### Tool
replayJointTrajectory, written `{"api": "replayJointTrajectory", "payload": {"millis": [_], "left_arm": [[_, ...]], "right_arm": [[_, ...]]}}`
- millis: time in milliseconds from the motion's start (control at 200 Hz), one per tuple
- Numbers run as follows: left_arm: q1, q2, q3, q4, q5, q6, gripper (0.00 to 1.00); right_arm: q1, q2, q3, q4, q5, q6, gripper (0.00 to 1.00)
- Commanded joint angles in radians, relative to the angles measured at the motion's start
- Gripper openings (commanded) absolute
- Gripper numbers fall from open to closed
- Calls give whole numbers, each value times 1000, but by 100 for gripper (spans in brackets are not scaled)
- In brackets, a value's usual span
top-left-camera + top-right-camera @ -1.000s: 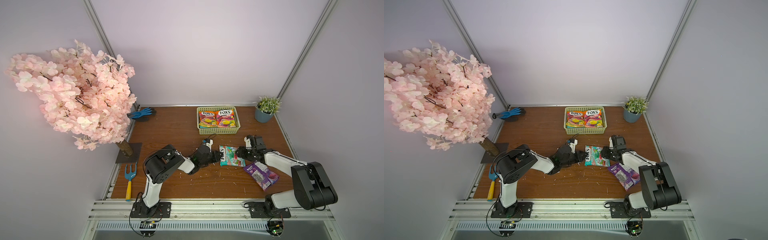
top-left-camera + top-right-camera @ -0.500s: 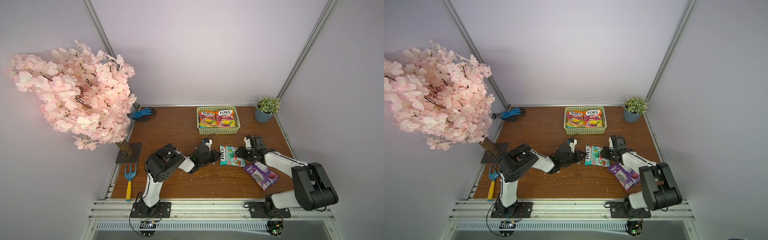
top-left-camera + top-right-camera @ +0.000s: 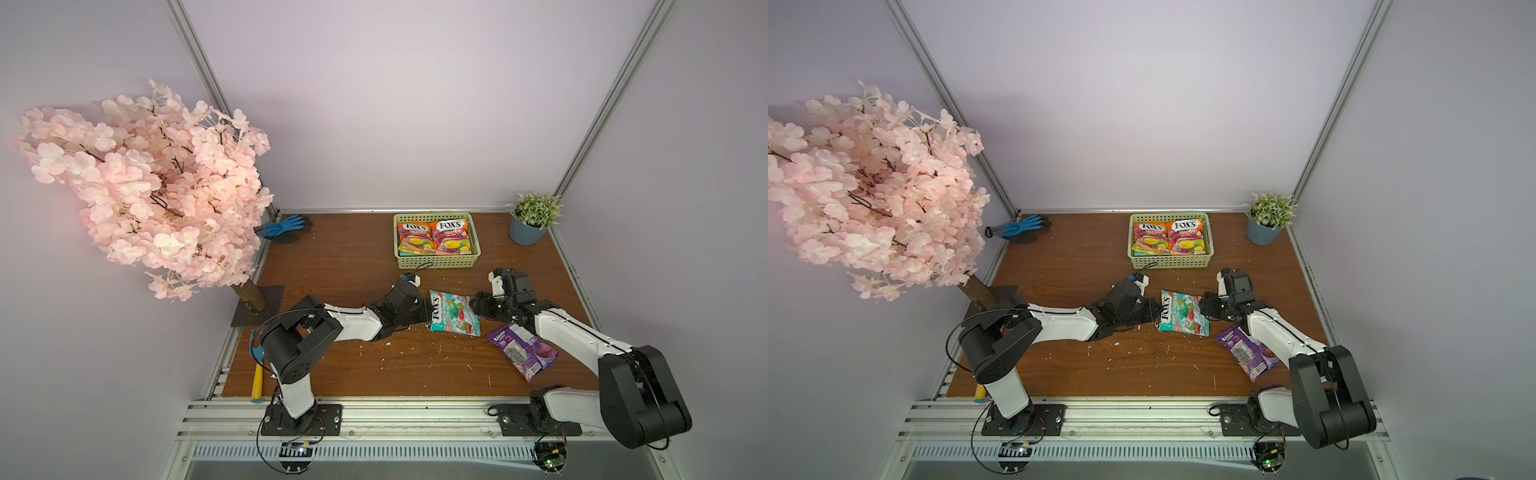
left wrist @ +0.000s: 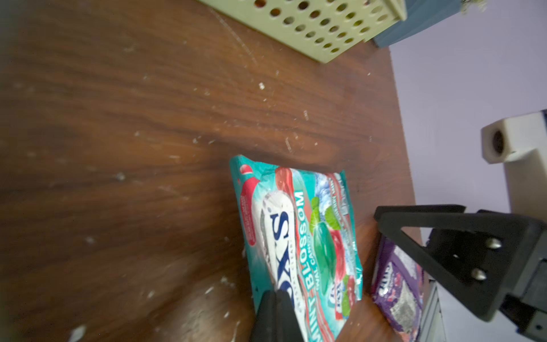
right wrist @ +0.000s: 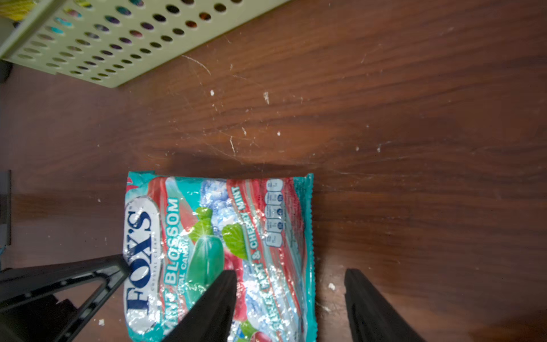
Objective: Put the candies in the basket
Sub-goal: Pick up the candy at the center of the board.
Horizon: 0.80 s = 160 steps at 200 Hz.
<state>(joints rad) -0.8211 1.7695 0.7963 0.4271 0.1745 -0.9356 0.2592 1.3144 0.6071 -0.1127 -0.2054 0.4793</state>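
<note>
Left tool (image 4: 276, 294) just clenched on the teal candy bag (image 4: 299, 237) at its nearest edge as right tool (image 5: 290, 274) spread, released, astride the far edge; carrying it to the basket (image 3: 436, 262) was still to come.

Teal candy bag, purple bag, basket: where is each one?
teal candy bag (image 3: 455, 313): a top view, middle of its printed front.
purple bag (image 3: 521, 353): a top view, its middle.
basket (image 3: 453, 262): a top view, near wall.

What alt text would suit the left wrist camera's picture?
A teal candy bag lies on a brown wooden table, its edge pinched by the shut left pincer. A purple candy bag lies beside it; a perforated corner of the pale green basket shows beyond.
</note>
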Motion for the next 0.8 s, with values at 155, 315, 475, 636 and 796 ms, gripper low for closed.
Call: {"api": "replayJointTrajectory", "payload": {"millis": [155, 315, 475, 636, 796], "left_arm": [[17, 15, 17, -43, 31, 44, 10], [29, 46, -47, 90, 57, -8, 26], [33, 87, -51, 138, 69, -16, 31], [34, 128, -47, 245, 128, -42, 23], [45, 110, -71, 308, 162, -64, 0]], "right_arm": [[38, 77, -44, 70, -53, 14, 63], [64, 99, -52, 99, -51, 18, 57], [68, 99, -55, 103, -50, 10, 51], [73, 103, -57, 106, -49, 8, 49], [74, 97, -60, 105, -47, 1, 48]]}}
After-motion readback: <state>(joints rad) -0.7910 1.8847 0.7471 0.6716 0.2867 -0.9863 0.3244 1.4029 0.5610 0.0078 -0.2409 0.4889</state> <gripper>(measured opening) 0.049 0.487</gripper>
